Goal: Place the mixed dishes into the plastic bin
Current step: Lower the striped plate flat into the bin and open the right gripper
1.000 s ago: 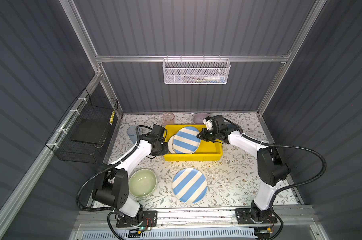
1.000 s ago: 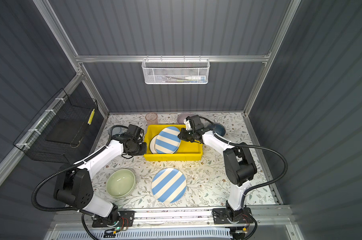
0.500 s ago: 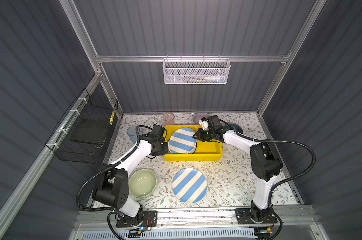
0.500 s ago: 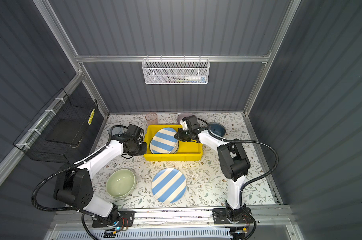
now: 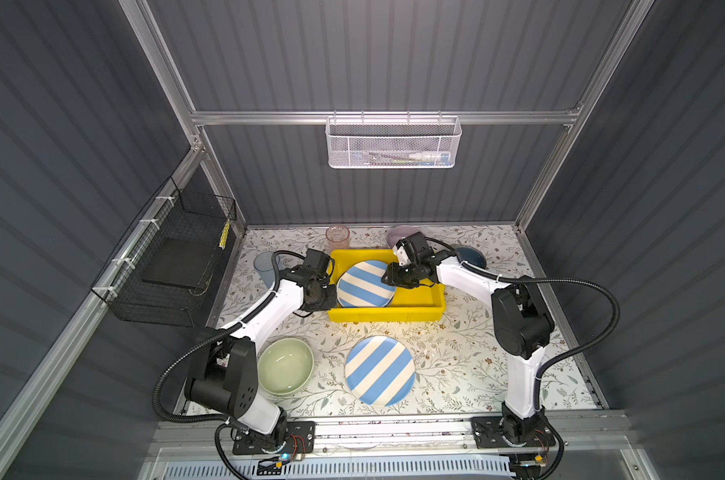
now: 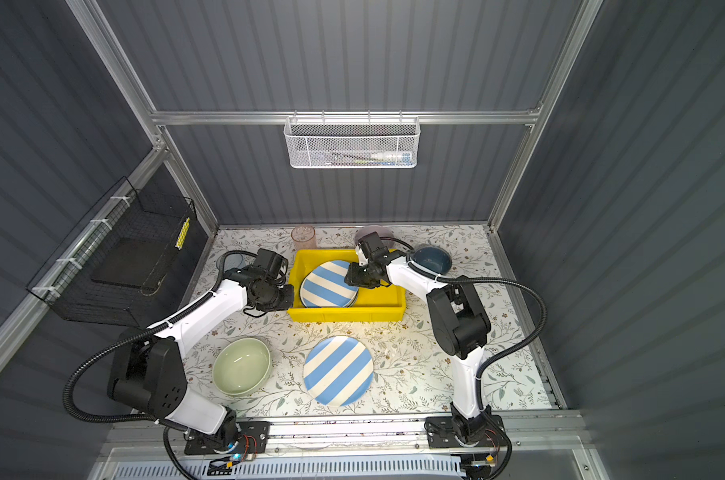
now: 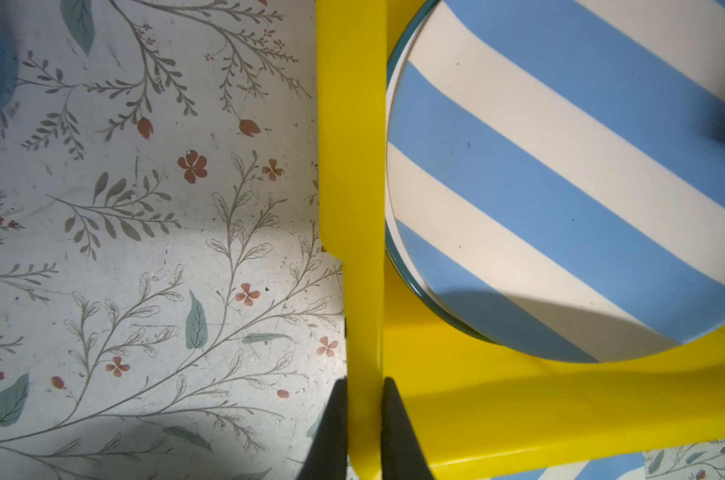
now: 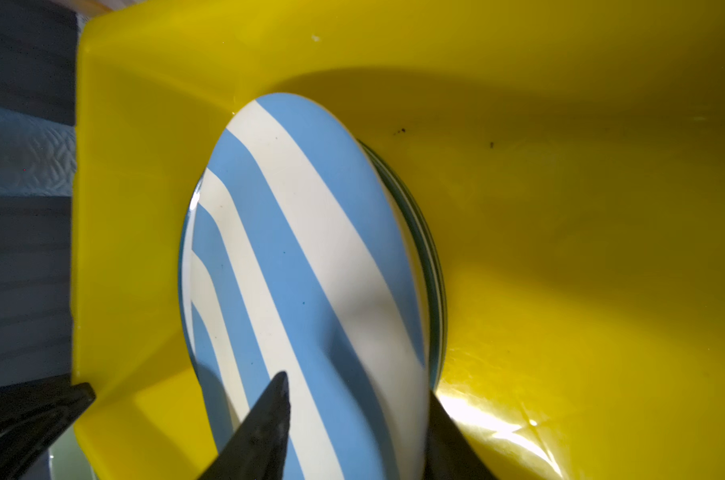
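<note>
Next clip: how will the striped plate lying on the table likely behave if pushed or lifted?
The striped plate lies flat on the table, so a push would probably slide it, not tip or roll it. It looks rigid and smooth, so likely slippery. Its low rim may be hard to pinch.

A yellow bin (image 6: 348, 311) sits mid-table, and a blue-and-white striped plate (image 6: 327, 286) lies in its left half. The left gripper (image 6: 289, 296) is at the bin's left wall. The right gripper (image 6: 351, 279) is at that plate's right edge, its jaws too small to read from here. A second striped plate (image 6: 337, 370) and a pale green bowl (image 6: 241, 365) rest apart nearer the front. A blue bowl (image 6: 431, 259), a lilac bowl (image 6: 373, 233) and a pink tumbler (image 6: 303, 237) stand toward the back.
</note>
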### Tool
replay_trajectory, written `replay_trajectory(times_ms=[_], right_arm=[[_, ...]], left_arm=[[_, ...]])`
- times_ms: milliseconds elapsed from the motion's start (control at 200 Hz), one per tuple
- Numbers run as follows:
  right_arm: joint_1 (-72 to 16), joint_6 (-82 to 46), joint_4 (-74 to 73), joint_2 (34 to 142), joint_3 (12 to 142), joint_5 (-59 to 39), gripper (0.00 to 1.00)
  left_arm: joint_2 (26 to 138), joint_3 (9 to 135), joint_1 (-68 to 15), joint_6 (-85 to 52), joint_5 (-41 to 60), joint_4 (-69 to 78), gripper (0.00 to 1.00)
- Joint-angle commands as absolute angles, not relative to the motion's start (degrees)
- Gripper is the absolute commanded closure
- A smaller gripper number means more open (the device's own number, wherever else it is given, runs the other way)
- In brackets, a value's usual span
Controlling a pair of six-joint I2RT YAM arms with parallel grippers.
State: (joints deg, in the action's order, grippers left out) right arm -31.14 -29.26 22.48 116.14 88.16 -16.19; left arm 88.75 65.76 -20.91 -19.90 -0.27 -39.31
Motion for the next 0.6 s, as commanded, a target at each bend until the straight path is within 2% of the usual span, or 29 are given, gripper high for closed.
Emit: replay_trajectory(times_ms=[0,595], right_arm=[[-32.50,-26.24,27.23,117.48,90.97,-12.56,0.51],[-33.94,-23.91,30.81,119.62,92.32,-8.79,0.45]], left_arm=[[89.78,67.50,-20.57,-20.01,0.53,-38.61,0.87],[89.66,67.59,-20.57,-19.86,0.62,-38.94,0.87]])
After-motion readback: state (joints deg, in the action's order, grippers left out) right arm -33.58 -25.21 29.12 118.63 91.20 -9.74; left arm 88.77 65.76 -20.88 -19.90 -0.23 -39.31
